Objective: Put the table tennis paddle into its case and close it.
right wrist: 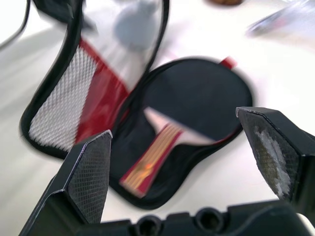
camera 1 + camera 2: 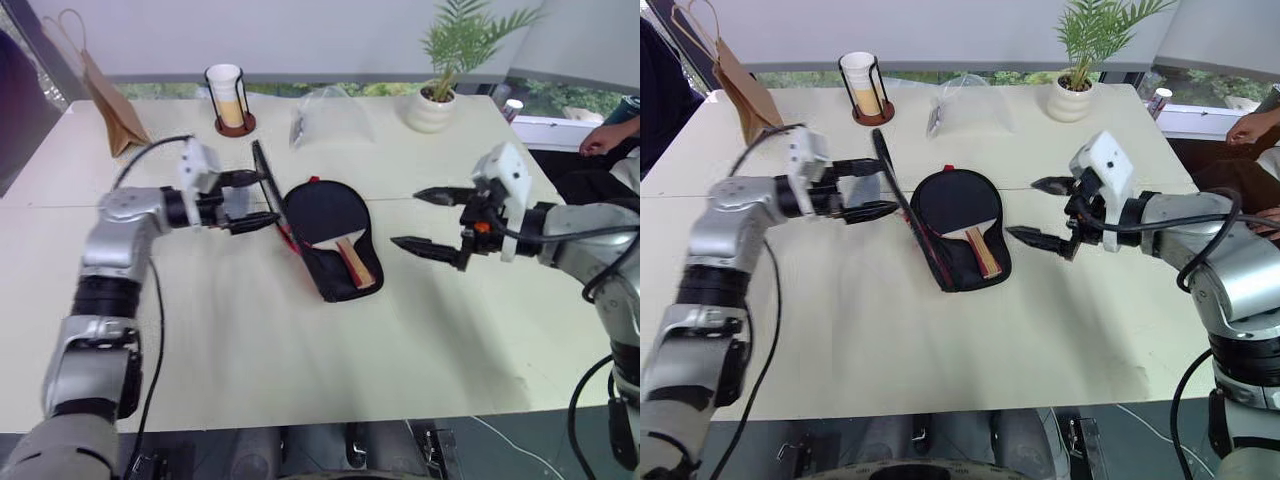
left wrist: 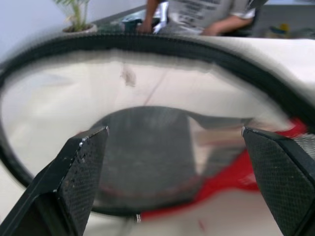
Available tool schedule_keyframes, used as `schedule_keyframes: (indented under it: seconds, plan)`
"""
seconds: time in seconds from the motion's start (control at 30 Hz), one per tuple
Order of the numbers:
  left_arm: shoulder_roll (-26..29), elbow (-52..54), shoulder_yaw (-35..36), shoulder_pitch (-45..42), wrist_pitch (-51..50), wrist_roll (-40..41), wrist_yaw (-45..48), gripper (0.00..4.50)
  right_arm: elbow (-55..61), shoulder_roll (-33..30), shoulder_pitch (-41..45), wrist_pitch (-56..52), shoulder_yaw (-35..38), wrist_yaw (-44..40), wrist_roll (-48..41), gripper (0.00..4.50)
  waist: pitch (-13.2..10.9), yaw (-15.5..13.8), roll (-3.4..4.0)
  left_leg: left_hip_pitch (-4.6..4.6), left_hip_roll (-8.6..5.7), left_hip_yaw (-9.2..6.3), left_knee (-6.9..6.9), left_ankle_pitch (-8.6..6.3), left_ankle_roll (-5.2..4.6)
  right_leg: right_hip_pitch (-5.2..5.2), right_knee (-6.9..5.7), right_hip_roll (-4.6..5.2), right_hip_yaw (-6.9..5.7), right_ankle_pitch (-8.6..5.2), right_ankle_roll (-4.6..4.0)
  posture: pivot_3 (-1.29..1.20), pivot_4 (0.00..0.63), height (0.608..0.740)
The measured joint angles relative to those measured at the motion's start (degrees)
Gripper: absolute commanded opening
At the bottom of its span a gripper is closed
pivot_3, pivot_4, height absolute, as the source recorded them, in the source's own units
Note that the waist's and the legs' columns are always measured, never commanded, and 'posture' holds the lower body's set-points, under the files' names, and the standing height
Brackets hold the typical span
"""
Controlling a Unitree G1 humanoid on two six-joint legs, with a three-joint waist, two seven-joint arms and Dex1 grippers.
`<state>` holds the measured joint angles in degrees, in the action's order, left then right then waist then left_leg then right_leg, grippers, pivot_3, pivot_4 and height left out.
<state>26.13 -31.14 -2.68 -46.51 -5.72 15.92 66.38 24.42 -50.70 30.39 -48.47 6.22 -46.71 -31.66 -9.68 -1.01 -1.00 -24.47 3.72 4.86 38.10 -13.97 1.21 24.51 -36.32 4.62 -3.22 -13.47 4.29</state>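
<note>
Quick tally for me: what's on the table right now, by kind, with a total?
Table tennis paddle: 1
Case: 1
Potted plant: 1
Cup in a wire holder: 1
Brown paper bag: 1
Clear plastic bag: 1
Total: 6
</note>
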Motion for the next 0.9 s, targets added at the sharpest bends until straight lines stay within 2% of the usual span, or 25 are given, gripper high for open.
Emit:
schedule_keyframes:
  seconds: [0.07,0.13,0.27,0.43,0.53,0.63,0.77,0.9]
  plan:
    - [-5.66,-6.25,-2.96,-1.83,4.09,-3.61,-3.47,4.5,0.05,0.02,1.28,0.0,1.12,1.11,-0.07,4.42,-0.02,0.16,-0.05,-0.03,0.0,-0.01,0.02,-0.04,-0.07,-0.02,0.05,0.0,0.0,0.01,0.02,0.0,0.15,0.74]
    - [-7.94,-10.56,-4.21,-2.8,7.27,-5.86,-5.54,4.5,0.14,0.02,1.39,-0.21,1.48,1.85,-0.18,4.42,-0.03,0.64,-0.07,-0.02,0.01,0.0,0.02,-0.1,-0.17,0.03,0.06,-0.02,0.01,0.03,0.05,0.0,0.15,0.74]
    - [-10.9,-18.44,-5.87,-6.34,13.6,-11.21,-10.9,4.5,0.72,0.53,0.55,-2.86,1.26,3.71,-0.98,4.42,-0.03,0.71,-0.06,0.01,0.03,-0.08,-0.08,-0.11,-0.19,0.07,-0.01,-0.08,-0.02,0.03,0.05,0.0,0.15,0.74]
    - [-11.04,-20.39,-7.3,-5.89,15.12,-12.94,-8.49,4.5,0.06,4.46,1.08,-10.34,-1.65,6.48,-3.25,4.42,-0.03,0.8,-0.07,-0.01,0.04,-0.09,-0.07,-0.11,-0.19,0.07,-0.01,-0.06,-0.01,0.03,0.03,0.0,0.15,0.74]
    - [-9.41,-17.06,-5.46,-5.63,12.65,-10.9,-5.76,4.5,-4.8,8.39,3.41,-17.85,-4.01,8.7,-4.65,4.42,-0.03,0.77,-0.06,-0.02,0.04,-0.1,-0.05,-0.11,-0.19,0.07,-0.02,-0.04,-0.01,0.03,0.01,0.0,0.15,0.74]
    - [-6.7,-8.49,-2.91,-4.6,7.24,-6.54,-2.57,4.5,-9.95,10.56,5.7,-23.58,-5.91,9.25,-5.69,4.42,-0.03,0.73,-0.05,-0.03,0.04,-0.1,-0.05,-0.11,-0.19,0.07,-0.02,-0.02,-0.01,0.03,0.01,0.0,0.15,0.74]
    - [-1.7,6.57,0.08,0.44,-2.44,-0.33,0.28,4.5,-17.52,11.74,8.22,-24.73,-9.84,9.08,-3.95,4.42,-0.02,0.95,-0.03,-0.03,0.04,-0.08,-0.06,-0.11,-0.19,0.07,-0.03,-0.02,0.0,0.04,0.03,0.0,0.15,0.74]
    - [1.83,17.47,2.12,6.31,-8.91,2.33,-1.46,4.5,-23.68,13.08,8.76,-23.6,-12.91,8.0,-1.84,4.42,-0.02,0.8,-0.03,-0.03,0.04,-0.09,-0.06,-0.11,-0.19,0.06,-0.05,-0.03,-0.01,0.04,0.03,0.0,0.15,0.74]
